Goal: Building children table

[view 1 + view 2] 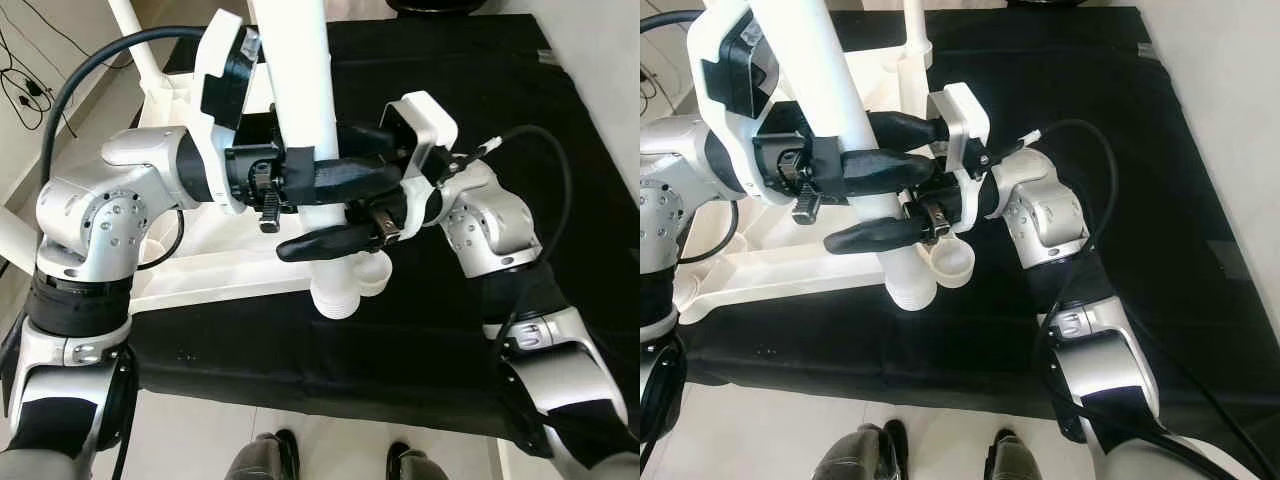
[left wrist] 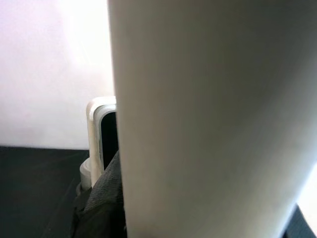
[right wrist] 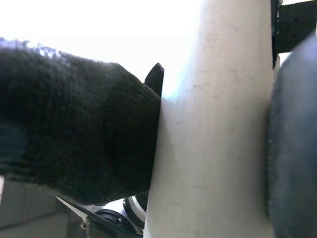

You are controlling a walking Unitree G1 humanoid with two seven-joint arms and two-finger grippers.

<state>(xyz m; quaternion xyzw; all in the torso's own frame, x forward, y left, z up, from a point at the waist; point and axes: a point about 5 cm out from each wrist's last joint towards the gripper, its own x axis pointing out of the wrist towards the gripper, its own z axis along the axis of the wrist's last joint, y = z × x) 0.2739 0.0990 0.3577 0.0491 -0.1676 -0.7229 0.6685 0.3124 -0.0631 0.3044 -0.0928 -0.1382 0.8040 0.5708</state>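
A thick white table leg (image 1: 845,110) stands tilted in the middle, its ridged bottom end just above the black mat (image 1: 1120,120). Both end effectors grip it. The left end effector (image 1: 895,170) reaches in from the left — its black fingers (image 1: 875,168) are pressed on the leg. The right end effector (image 1: 885,185) comes from the right, one finger above and one below, closed around the same leg. A small white cup-shaped piece (image 1: 955,262) sits beside the leg's bottom. The white table frame (image 1: 770,265) lies on the mat behind. Two dark shoes (image 1: 940,450) show on the pale floor.
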